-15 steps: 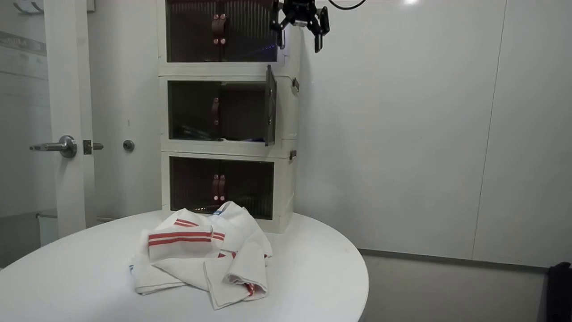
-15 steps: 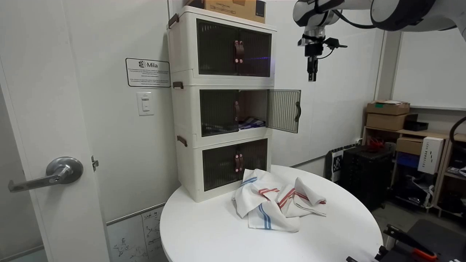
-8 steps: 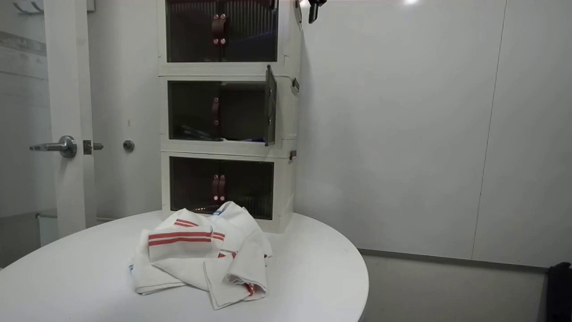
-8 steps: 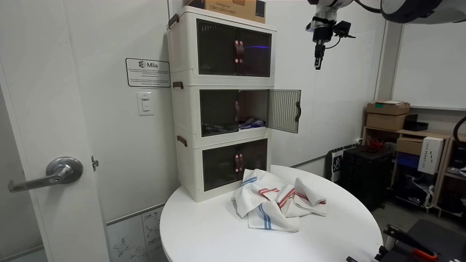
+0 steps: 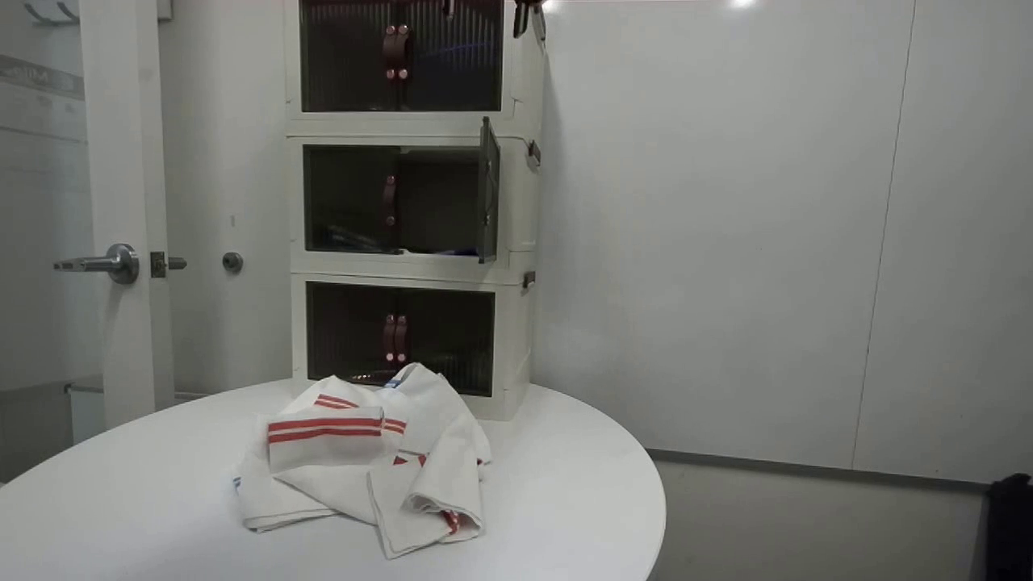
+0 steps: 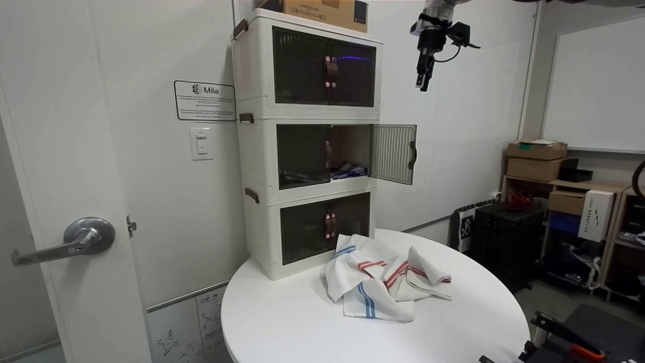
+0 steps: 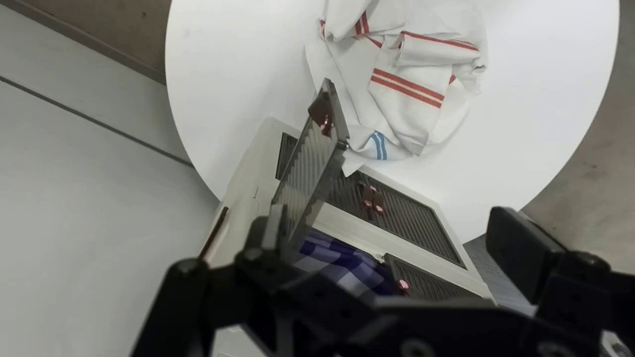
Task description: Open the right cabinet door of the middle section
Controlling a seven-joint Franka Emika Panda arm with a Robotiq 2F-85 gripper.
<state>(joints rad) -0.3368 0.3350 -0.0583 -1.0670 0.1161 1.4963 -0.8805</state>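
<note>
Right cabinet door [image 6: 393,153] is seen swung outward in both exterior views. A round white table [image 6: 282,322] is topped by a stack of three white boxes [image 6: 259,151]; the door is hung at the right edge of the central one, the middle section [image 6: 322,189]. Striped white cloth [image 6: 387,298] is heaped before the stack. Above and apart from the door, the gripper [image 7: 389,217] is held with its fingers [image 7: 518,250] spread wide. Blue checked fabric [image 6: 349,170] is glimpsed inside the middle section. A dark handle [image 6: 412,155] is borne near the door's free edge.

A round white table [image 6: 282,322] stands near a pale wall [image 6: 166,50] and a lever-handled white door [image 6: 60,126].
</note>
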